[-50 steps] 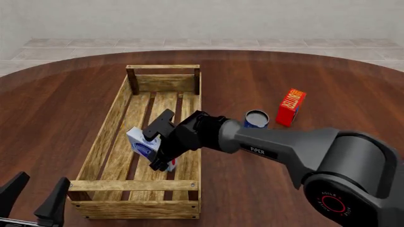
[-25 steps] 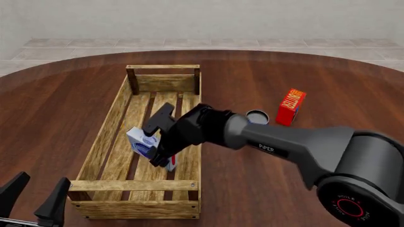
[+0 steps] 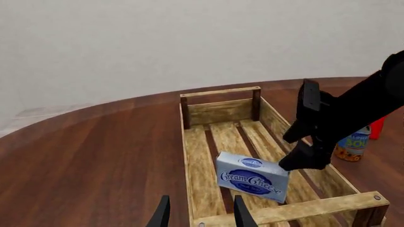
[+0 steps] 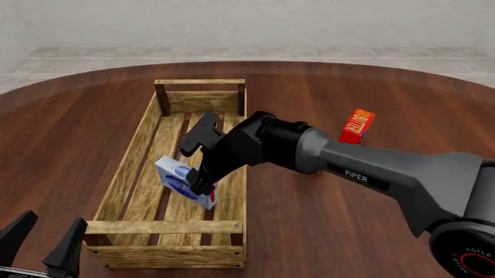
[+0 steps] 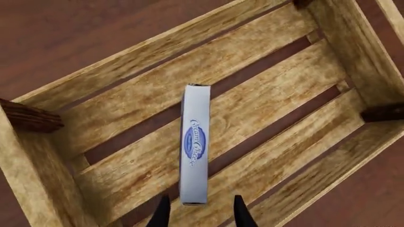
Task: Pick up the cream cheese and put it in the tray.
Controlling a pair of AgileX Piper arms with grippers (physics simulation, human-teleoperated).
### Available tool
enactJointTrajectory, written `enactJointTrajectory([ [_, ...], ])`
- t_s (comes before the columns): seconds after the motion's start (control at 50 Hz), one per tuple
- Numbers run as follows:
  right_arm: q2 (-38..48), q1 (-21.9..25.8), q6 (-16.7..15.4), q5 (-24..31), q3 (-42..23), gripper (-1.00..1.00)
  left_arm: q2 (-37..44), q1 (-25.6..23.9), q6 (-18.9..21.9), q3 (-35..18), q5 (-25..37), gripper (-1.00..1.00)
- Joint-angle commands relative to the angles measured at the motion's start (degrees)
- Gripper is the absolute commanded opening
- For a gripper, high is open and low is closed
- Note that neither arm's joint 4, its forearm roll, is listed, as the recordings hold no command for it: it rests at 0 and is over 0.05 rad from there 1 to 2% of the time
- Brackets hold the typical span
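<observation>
table point(image 4: 93, 116): round dark wood | floor point(image 4: 232, 53): beige tiles | wall point(image 4: 232, 23): plain pale

Front view: right arm point(image 4: 340, 162) covers the can beside the tray point(image 4: 124, 174) — not visible there. Left gripper point(image 4: 43, 249) cut by bottom edge, only fingertips show. Red box point(image 3: 377, 127) mostly behind arm in left wrist view — label unreadable.

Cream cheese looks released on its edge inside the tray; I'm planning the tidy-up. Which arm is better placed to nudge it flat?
Right. Its hand hangs open directly over the cream cheese inside the tray. The left hand sits open outside the tray's near end.
</observation>
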Motion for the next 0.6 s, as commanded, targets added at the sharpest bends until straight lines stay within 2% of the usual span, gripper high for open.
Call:
enactJointTrajectory([
  [0.02,-3.79,0.04,-1.86,-0.04,2.42,1.00,0.00,-0.17,0.13,0.00,0.06,1.00],
  [0.3,-11.37,-0.62,-2.32,-1.51,7.63,1.00,0.08,-0.20,0.48,-0.01,0.21,1.00],
  [0.44,-16.87,-1.81,-3.94,-5.54,15.60,1.00,0.08,-0.21,0.47,-0.03,0.19,1.00],
  [0.6,-24.65,-3.10,-2.17,-8.43,21.64,1.00,0.09,-0.20,0.55,-0.04,0.24,1.00],
])
